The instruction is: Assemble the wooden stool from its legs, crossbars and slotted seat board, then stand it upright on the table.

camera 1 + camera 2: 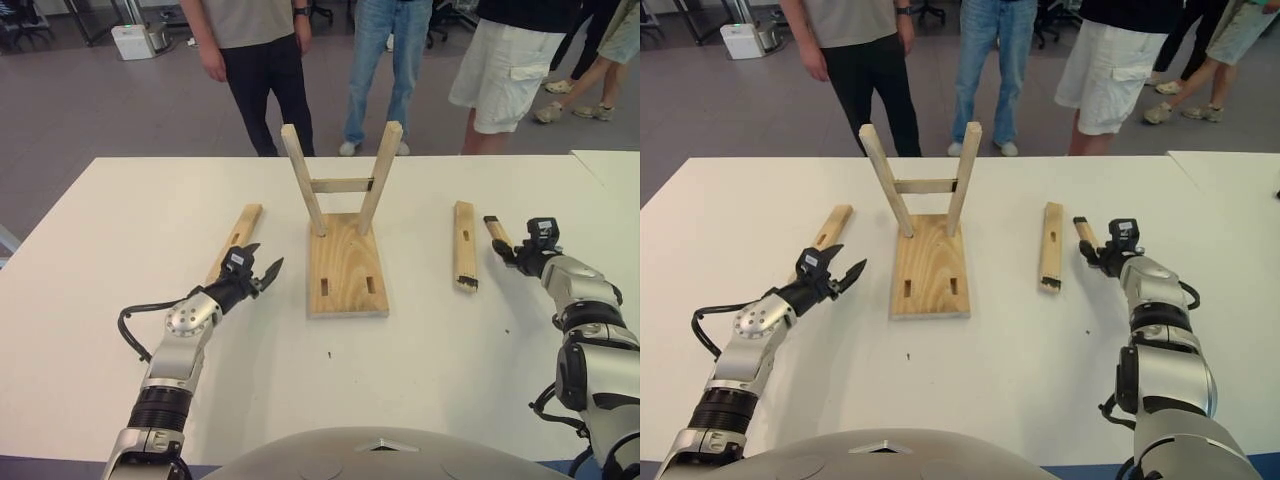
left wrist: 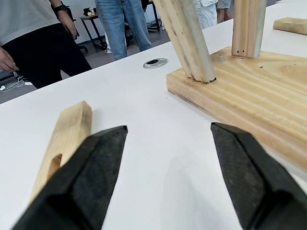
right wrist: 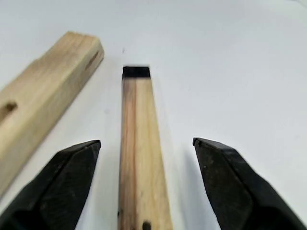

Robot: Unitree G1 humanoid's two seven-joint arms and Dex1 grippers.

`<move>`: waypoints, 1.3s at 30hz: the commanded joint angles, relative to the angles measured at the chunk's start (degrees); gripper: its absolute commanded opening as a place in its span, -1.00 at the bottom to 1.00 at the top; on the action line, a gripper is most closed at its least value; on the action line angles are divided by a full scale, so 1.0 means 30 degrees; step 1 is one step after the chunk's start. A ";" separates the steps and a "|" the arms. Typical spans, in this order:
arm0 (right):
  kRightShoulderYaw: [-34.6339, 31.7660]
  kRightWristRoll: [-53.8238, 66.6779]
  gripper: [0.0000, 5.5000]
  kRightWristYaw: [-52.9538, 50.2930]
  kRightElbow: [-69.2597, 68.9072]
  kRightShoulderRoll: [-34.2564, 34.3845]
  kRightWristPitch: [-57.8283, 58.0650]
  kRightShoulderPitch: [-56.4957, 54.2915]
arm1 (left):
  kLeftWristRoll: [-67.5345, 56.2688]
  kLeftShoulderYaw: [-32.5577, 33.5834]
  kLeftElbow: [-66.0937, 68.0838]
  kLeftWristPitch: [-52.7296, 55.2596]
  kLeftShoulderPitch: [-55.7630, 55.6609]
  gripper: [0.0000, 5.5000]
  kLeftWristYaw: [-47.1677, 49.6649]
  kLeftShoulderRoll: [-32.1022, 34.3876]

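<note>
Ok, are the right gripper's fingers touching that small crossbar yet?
Apart. The right wrist view shows the crossbar lying between the open right gripper fingers, with bare table on both sides.

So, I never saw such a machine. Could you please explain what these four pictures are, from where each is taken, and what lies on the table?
It is a humanoid robot; each of its two arms ends in a two-finger gripper. The two wide pictures come from cameras in its head, looking down over the arms; the two close ones from cameras on its wrists. On the white table lies a seat board with two legs and a crossbar already standing in it. One loose leg lies left of it, near the left gripper, another loose leg right of it. A short crossbar lies between the open fingers of the right gripper. Both grippers are open and hold nothing.
</note>
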 commanded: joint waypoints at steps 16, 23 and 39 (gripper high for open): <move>0.0922 -0.0606 -0.52 -0.0286 0.1203 0.0735 -0.1621 -0.0259 | -0.1047 0.1153 -0.1952 0.0199 -0.0427 0.17 0.0654 -0.0336; 0.0792 0.1267 -0.52 -0.0101 -0.9802 0.3299 -0.5748 -0.1829 | -0.8466 0.3580 -0.7658 0.6059 -0.4894 0.17 0.1725 -0.0529; 0.4889 0.6638 -0.52 0.3266 -2.4353 0.6990 -0.1266 0.1629 | -1.8514 0.4098 -1.0254 1.3716 -1.0306 0.17 0.7919 -0.3139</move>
